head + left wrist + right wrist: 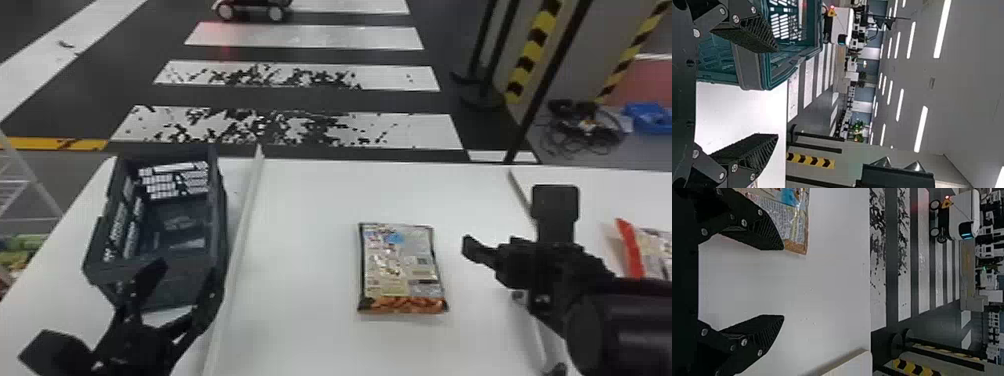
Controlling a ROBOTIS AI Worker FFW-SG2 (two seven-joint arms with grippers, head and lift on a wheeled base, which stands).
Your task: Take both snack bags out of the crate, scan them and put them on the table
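Near the desk's [300, 340] left edge, the left tool [186, 281] stands with fingers spread at the crate's [170, 285] near end. The right tool [507, 245] is spread too, over the right side. Between them one snack bag [400, 270] lies flat; a red-edged bag [632, 250] lies farther right. The crate reaches the far left corner.
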